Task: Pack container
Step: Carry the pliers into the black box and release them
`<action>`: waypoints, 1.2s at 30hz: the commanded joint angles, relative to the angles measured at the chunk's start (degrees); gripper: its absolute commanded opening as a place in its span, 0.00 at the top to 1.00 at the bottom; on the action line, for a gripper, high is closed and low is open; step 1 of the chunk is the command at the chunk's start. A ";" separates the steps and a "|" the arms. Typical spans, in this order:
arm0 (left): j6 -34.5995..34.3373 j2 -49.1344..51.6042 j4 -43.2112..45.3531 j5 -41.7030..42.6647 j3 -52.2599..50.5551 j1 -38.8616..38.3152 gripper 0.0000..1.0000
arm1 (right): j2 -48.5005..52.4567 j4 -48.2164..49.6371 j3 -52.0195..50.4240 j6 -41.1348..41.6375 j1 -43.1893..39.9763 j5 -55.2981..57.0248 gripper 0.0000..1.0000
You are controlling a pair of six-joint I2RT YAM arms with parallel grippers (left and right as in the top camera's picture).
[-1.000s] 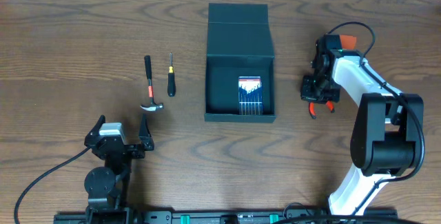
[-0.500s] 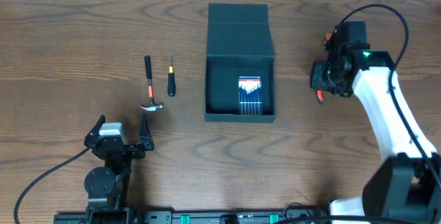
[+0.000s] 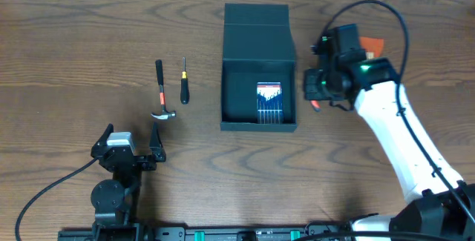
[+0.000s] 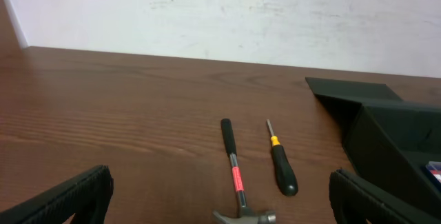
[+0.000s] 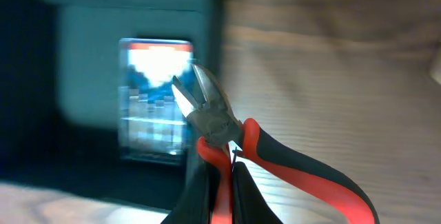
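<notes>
Step in hand: we judge that we are carrying the cutting pliers (image 5: 219, 124) across to the container (image 3: 258, 126), so this is the transport part of packing one tool.
Container: it stands open in the middle of the worktop (image 3: 74, 63), with its lid (image 3: 256, 33) folded back on the far side. A printed packet (image 3: 269, 98) already lies inside, toward the right wall.
Right fingers (image 5: 193, 207): they are clamped on the pliers' red-and-black handles, and the nose points toward the container. From overhead the pliers hang just right of the container's right wall and not yet over the opening. We cannot tell how high they ride.
Next move: in our judgement we need to travel left until the pliers clear the right wall, then lower them into the free space beside or on the packet before we let go. The nose must not catch the rim on the way.
Left fingers (image 4: 69, 200): they are spread wide with nothing between them, parked at the near left of the worktop.
Left to pack: a hammer (image 3: 162, 93) and a screwdriver (image 3: 184, 81) lie side by side on the worktop, left of the container and apart from it.
</notes>
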 commanded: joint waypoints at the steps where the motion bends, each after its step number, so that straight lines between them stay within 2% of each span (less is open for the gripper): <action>1: 0.33 -0.37 -0.24 0.52 -0.81 -0.26 0.01 | -1.27 0.52 3.87 3.26 4.33 0.26 0.99; 8: 0.33 -0.37 -0.24 0.52 -0.81 -0.26 0.01 | -1.25 2.84 8.96 8.50 11.08 4.63 0.99; 14: 0.33 -0.37 -0.24 0.52 -0.81 -0.26 0.01 | -0.55 3.98 11.13 12.85 13.55 8.48 0.99; 36: 0.33 -0.37 -0.24 0.52 -0.81 -0.26 0.01 | 15.58 2.34 11.39 13.73 14.10 8.79 0.99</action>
